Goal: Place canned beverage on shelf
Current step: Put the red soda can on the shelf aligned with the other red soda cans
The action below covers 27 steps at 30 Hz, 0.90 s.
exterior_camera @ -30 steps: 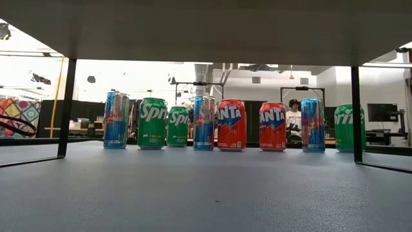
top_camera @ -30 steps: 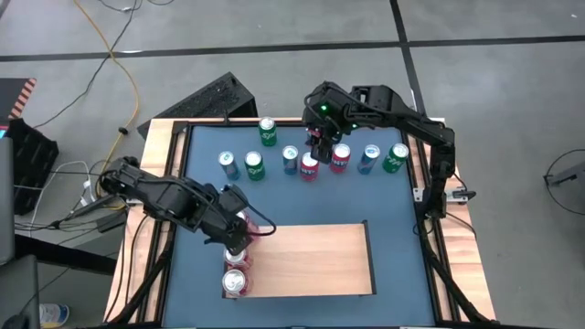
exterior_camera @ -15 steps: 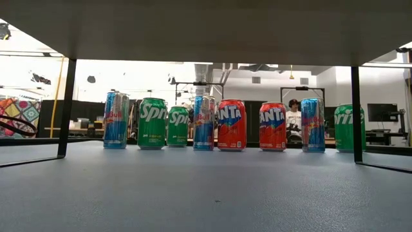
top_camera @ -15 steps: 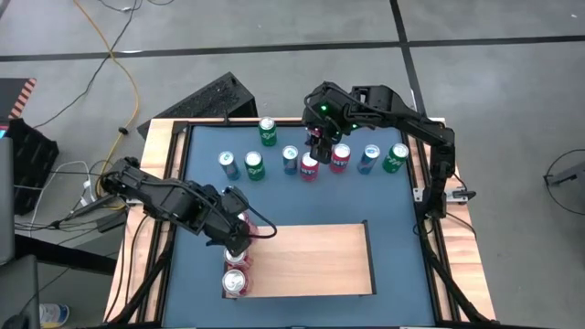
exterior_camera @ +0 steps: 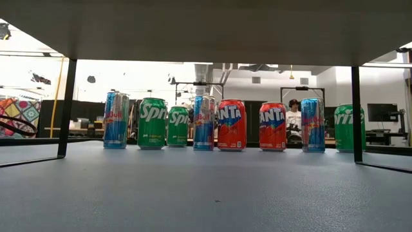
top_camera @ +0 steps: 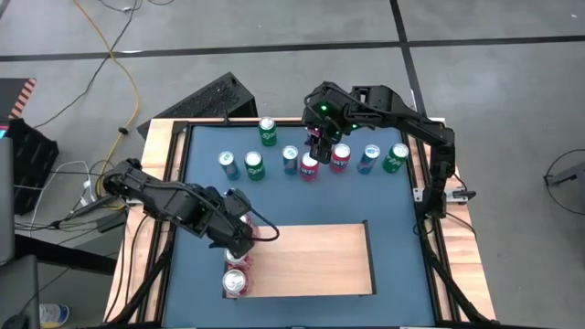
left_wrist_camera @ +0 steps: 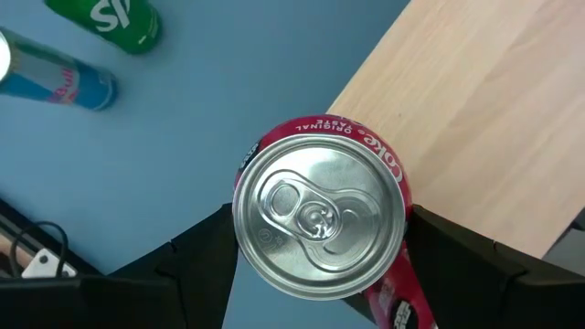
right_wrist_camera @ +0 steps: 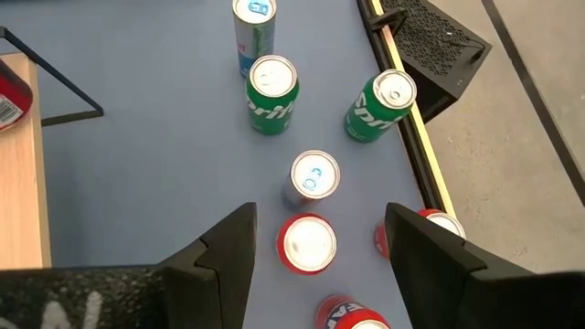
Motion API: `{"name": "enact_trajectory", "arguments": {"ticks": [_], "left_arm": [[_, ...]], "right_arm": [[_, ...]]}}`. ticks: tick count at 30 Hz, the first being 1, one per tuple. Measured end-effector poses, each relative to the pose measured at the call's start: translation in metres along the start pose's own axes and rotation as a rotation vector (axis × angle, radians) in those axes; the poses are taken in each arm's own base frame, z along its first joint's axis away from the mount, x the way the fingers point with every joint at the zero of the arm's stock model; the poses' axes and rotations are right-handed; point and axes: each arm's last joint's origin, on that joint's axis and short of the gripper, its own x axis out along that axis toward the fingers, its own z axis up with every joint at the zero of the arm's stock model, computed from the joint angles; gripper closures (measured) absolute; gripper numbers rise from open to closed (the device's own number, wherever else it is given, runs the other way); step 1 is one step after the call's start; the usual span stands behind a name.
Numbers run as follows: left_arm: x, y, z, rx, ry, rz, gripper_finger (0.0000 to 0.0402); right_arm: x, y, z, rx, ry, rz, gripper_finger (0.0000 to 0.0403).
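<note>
The blue table (top_camera: 393,210) carries the shelf (top_camera: 315,260), a pale wooden board lying flat toward its front. The left gripper (left_wrist_camera: 320,256) pinches a red cola can (left_wrist_camera: 320,219) over the board's left edge. The right gripper (right_wrist_camera: 315,247) hangs with fingers spread above a red can (right_wrist_camera: 309,243) in the back row. Another red can (top_camera: 236,282) stands on the board's front left corner.

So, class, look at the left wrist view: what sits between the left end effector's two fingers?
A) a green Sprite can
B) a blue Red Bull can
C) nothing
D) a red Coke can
D: the left end effector has its dark fingers either side of a red Coke can, seen top-on at the edge of the shelf.
</note>
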Motion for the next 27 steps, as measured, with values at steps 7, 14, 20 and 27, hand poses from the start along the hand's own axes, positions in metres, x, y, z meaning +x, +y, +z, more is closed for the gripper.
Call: {"name": "enact_trajectory", "arguments": {"ticks": [7, 14, 20, 27], "left_arm": [[0.0002, -0.0001, -0.0001, 0.007, 0.003, 0.000, 0.0136], [0.0004, -0.0002, -0.0004, 0.039, 0.013, -0.004, 0.0111], [0.0005, -0.0003, -0.0009, 0.079, 0.033, -0.014, 0.0097], [0.0015, 0.0008, 0.0016, 0.069, 0.029, -0.009, 0.0093]], "right_arm": [[0.0000, 0.0000, 0.0000, -0.001, 0.000, 0.000, 0.0175], [0.0000, 0.0001, -0.0003, -0.001, 0.003, 0.003, 0.0175], [0.0000, 0.0009, -0.0003, -0.002, 0.002, 0.031, 0.0175], [0.0000, 0.0008, -0.0004, -0.004, 0.002, 0.032, 0.0175]]}}
